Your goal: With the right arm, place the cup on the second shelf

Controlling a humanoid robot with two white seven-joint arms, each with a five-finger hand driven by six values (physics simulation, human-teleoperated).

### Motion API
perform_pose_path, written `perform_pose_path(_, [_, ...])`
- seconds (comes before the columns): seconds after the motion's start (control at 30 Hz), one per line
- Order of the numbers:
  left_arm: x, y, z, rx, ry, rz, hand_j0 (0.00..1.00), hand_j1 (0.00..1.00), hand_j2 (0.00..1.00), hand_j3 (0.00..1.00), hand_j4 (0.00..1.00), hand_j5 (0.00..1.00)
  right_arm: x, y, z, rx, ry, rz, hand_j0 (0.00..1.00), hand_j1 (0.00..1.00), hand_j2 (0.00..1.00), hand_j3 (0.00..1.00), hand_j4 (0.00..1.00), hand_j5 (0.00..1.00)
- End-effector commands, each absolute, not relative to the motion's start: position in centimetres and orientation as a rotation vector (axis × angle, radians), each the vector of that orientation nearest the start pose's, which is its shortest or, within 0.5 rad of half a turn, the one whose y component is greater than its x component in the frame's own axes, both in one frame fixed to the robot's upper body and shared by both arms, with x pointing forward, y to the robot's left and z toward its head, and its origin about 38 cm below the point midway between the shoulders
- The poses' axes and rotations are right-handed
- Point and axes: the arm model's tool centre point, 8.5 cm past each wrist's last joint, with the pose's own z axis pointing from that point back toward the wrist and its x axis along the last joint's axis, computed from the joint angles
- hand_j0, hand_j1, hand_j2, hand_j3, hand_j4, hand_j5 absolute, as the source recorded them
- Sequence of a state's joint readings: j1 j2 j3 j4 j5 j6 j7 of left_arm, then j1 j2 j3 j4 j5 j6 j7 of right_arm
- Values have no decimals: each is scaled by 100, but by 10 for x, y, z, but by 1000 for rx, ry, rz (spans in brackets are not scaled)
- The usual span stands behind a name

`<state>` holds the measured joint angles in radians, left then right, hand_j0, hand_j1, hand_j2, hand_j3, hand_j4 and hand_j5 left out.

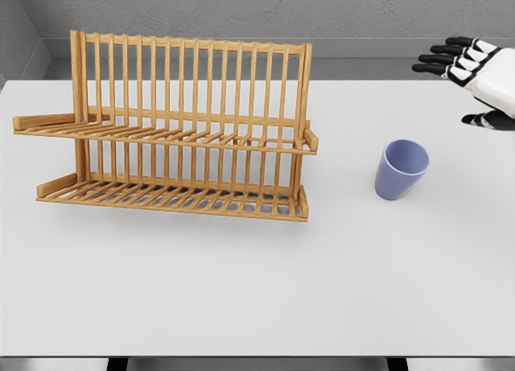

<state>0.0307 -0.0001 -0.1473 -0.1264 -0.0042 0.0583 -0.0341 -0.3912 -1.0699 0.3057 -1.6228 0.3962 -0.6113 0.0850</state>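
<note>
A lavender-blue cup (400, 169) stands upright on the white table (241, 290), right of centre, its mouth open to the top. A wooden two-tier dish rack (173, 129) stands at the left, with an upper shelf (169, 135) and a lower shelf (173, 198) of slats, both bare. My right hand (465, 80) hovers at the far right edge, above and to the right of the cup and clear of it, with its black fingers (441, 59) spread and holding nothing. The left arm is out of sight.
A grey wall runs behind the table's back edge. The table's front edge lies near the bottom of the picture. A gap of bare tabletop separates the rack's right end from the cup.
</note>
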Motion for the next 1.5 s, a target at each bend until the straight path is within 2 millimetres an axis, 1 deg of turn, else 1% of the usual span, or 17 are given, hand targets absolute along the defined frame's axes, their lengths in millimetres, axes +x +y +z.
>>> perform_pose_path(0.0, [17,263,-264,45,-27,-154,100,100,100,100,100,100,386,-376,302,1074,2398,-2474,100,100,100,100,100,100])
perform_pose_path(0.1, [17,263,-264,45,-27,-154,100,100,100,100,100,100,385,-383,307,1102,2378,-2483,100,100,100,100,100,100])
perform_pose_path(0.17, [17,263,-264,47,-28,-154,100,100,100,100,100,100,382,-381,305,1082,2356,-2510,100,100,100,100,100,100])
perform_pose_path(0.2, [17,263,-264,47,-28,-154,100,100,100,100,100,100,379,-383,297,1048,2260,-2639,100,100,100,100,100,100])
perform_pose_path(0.23, [17,263,-264,47,-28,-154,100,100,100,100,100,100,379,-384,288,1002,2110,-2819,100,100,100,100,100,100])
perform_pose_path(0.27, [18,263,-264,46,-29,-154,100,100,100,100,100,100,378,-384,282,963,1995,-2938,100,100,100,100,100,100])
perform_pose_path(0.3, [17,263,-264,46,-28,-152,100,100,100,100,100,100,374,-380,277,894,1805,-3084,100,100,100,100,100,100])
perform_pose_path(0.37, [18,263,-264,46,-29,-154,100,100,100,100,100,100,377,-376,277,870,1748,-3119,100,100,100,100,100,100])
perform_pose_path(0.4, [17,263,-264,47,-28,-154,100,100,100,100,100,100,380,-367,269,800,1675,-3167,100,100,100,100,100,100])
perform_pose_path(0.53, [18,263,-264,46,-31,-154,100,100,100,100,100,100,395,-345,273,763,1697,-3114,100,100,100,100,100,100])
perform_pose_path(0.57, [18,263,-264,46,-29,-154,100,100,100,100,100,100,396,-344,274,766,1703,-3108,100,100,100,100,100,100])
perform_pose_path(0.6, [17,263,-264,46,-29,-152,100,100,100,100,100,100,396,-343,271,751,1695,-3115,100,100,100,100,100,100])
perform_pose_path(0.7, [18,263,-264,45,-29,-152,100,100,100,100,100,100,409,-329,267,708,1687,-3116,100,100,100,100,100,100])
perform_pose_path(0.97, [18,263,-264,46,-29,-154,100,100,100,100,100,100,415,-331,249,660,1680,-3172,100,100,100,100,100,100])
perform_pose_path(1.1, [18,263,-264,46,-29,-152,100,100,100,100,100,100,421,-337,237,649,1676,-3221,100,100,100,100,100,100])
perform_pose_path(1.17, [18,263,-264,46,-29,-154,100,100,100,100,100,100,430,-333,235,644,1679,-3228,100,100,100,100,100,100])
perform_pose_path(1.47, [18,263,-264,46,-29,-152,100,100,100,100,100,100,431,-330,231,622,1668,-3237,100,100,100,100,100,100])
